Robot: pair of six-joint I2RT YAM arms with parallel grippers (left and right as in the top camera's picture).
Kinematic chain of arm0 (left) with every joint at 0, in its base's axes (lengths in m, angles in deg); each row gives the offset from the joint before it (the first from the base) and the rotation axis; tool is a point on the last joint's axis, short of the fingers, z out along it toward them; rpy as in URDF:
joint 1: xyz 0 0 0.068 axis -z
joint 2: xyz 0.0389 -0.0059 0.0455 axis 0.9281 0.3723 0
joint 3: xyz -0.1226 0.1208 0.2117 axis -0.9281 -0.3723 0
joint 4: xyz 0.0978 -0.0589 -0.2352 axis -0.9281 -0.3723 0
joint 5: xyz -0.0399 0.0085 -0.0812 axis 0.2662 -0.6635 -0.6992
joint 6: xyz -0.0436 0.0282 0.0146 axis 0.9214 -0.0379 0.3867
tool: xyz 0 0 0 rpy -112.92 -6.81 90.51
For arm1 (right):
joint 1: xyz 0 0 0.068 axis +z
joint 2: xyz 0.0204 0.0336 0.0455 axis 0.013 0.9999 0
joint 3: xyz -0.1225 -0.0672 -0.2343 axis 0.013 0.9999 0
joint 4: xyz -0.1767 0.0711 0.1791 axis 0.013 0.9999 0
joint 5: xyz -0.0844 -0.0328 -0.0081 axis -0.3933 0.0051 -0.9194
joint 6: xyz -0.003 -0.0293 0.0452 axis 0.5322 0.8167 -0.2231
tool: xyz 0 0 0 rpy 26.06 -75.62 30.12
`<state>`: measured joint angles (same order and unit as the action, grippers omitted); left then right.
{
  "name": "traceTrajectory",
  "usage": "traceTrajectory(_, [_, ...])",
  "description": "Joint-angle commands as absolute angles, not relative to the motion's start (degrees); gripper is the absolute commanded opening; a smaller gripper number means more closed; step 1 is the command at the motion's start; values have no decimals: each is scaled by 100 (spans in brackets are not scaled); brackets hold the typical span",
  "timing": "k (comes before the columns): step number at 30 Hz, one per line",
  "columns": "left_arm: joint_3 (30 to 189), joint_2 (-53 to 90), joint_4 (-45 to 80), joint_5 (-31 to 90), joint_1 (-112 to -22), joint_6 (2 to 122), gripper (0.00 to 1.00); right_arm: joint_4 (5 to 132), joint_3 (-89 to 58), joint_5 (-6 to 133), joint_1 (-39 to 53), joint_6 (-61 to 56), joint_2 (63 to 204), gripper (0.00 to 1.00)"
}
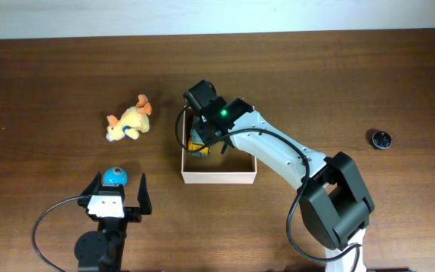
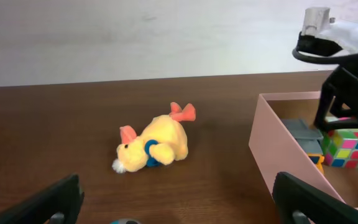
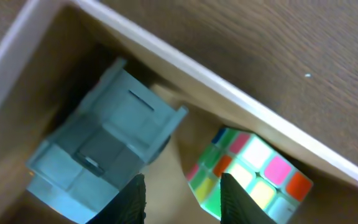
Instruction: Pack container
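Overhead, the left gripper (image 1: 119, 183) sits at the near left, jaws wide apart, with a blue ball (image 1: 113, 177) loose at their tips and a plush duck (image 1: 129, 123) farther off on the bench (image 1: 44, 91). At centre stands the container (image 1: 219, 178); the right gripper (image 3: 183, 202) hangs in its far-left corner, jaws apart and empty above a grey block (image 3: 104, 143) and puzzle cube (image 3: 253, 180), which I judge to be the reaching-in stage, before a grasp. Next, the right gripper needs to close on an item in the container; no writing is readable.
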<state>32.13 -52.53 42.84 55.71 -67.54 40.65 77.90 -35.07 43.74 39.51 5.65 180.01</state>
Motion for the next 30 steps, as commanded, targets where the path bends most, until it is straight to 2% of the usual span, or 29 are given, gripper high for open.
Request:
traceTrajectory(1, [3173,-5301,4299,5549,-6782,3975,99,7683,-3472,4472,3923,344,18106,34])
traceTrajectory(7, [3173,-5301,4299,5549,-6782,3975,99,7561,-3472,4577,3923,193,18191,33])
traceTrajectory(13, [3173,-5301,4299,5549,-6782,3975,99,7552,-3472,4588,3857,45,18337,28])
traceTrajectory(30, [3173,-5301,4299,5549,-6782,3975,99,7596,-3796,4595,3848,158,18303,28])
